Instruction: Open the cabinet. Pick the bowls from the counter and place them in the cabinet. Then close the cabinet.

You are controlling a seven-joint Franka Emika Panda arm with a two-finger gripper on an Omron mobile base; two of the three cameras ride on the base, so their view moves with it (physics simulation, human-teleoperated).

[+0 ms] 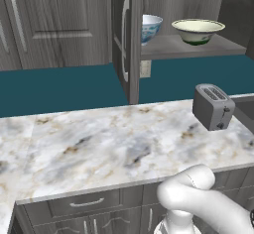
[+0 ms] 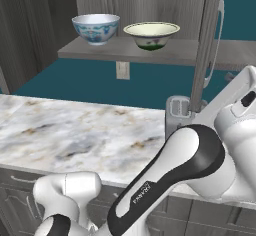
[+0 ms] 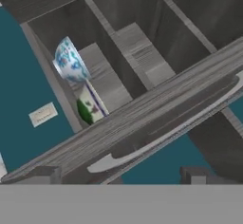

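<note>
Just beyond the spread, empty fingers (image 3: 121, 175) stands the open cabinet door's silver handle (image 3: 166, 137), both bowls (image 3: 71, 61) shelved behind.

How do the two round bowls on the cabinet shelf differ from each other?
The white bowl with the blue-patterned outside looks deeper and narrower; the pale cream-green bowl is wider and shallower, with a dark green foot. The blue-patterned bowl sits further left on the shelf, the cream-green one to its right. Both stand upright, apart, in the open cabinet.

Flat, even rendered light, faint shadows, no glare; hand view slightly blurred.
</note>
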